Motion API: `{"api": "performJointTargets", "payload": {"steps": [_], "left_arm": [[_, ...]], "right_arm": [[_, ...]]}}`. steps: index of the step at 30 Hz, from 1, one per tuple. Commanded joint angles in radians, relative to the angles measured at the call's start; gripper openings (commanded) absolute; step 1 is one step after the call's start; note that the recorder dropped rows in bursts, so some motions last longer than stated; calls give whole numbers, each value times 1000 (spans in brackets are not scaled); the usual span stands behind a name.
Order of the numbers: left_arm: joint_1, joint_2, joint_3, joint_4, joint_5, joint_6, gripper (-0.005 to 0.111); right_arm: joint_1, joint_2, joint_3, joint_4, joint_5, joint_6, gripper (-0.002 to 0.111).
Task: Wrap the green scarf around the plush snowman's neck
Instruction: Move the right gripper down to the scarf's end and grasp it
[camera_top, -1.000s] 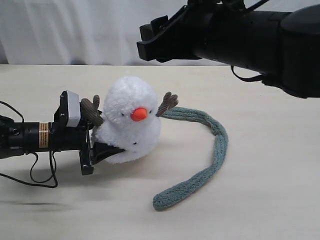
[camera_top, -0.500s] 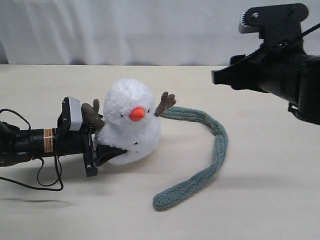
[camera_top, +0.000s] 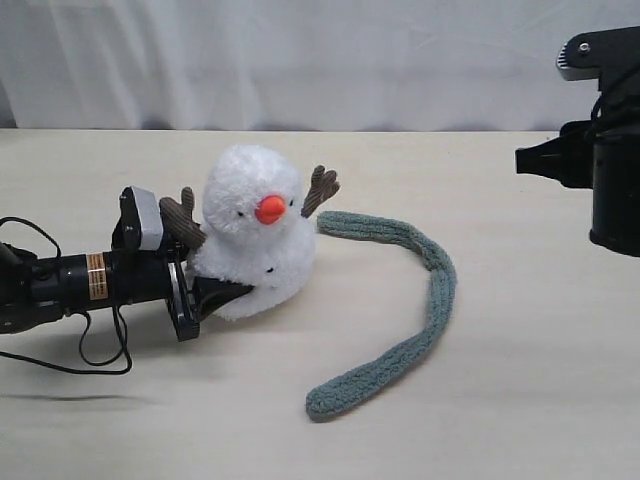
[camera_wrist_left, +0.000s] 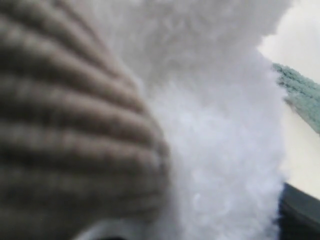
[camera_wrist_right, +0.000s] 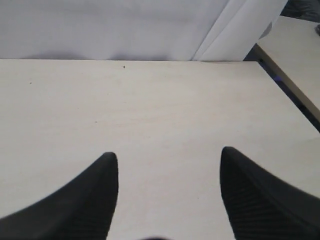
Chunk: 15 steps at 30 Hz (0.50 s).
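The plush snowman (camera_top: 255, 225) stands on the table left of centre, white and fluffy with an orange nose and brown twig arms. My left gripper (camera_top: 212, 296) lies low on the table and is shut on the snowman's lower body. Up close in the left wrist view I see its white fur (camera_wrist_left: 215, 125) and one ribbed twig arm (camera_wrist_left: 65, 125). The green scarf (camera_top: 440, 290) curves over the table from beside the snowman's raised arm round to the front; a bit of the scarf (camera_wrist_left: 300, 95) also shows past the fur. The neck (camera_top: 252, 234) is bare. My right gripper (camera_top: 530, 160) hangs open, high at the far right, over bare table (camera_wrist_right: 168, 154).
A white curtain (camera_top: 300, 60) closes off the back. The left arm's black cable (camera_top: 95, 355) loops on the table near the front left. In the right wrist view a second table top (camera_wrist_right: 300, 55) stands beyond a dark gap.
The right arm has drawn back from above the snowman to the far right. The snowman has shifted slightly left and more upright in the left gripper. The scarf has not moved.
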Motion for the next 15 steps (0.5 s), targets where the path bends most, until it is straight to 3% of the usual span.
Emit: {"api": "performJointTargets", "payload": {"steps": [1, 4, 8, 11, 15], "left_arm": [[2, 5, -6, 15, 7, 72, 0], [2, 5, -6, 10, 7, 72, 0], [2, 5, -6, 16, 7, 72, 0], [2, 5, -6, 21, 7, 72, 0], [2, 5, -6, 21, 7, 72, 0]], "right_arm": [[-6, 3, 8, -2, 127, -35, 56], [-9, 12, 19, -2, 408, 24, 50], [-20, 39, -5, -2, 551, 66, 32], [-71, 44, -11, -2, 650, 54, 36], [-157, 44, -30, -2, 710, 10, 50]]}}
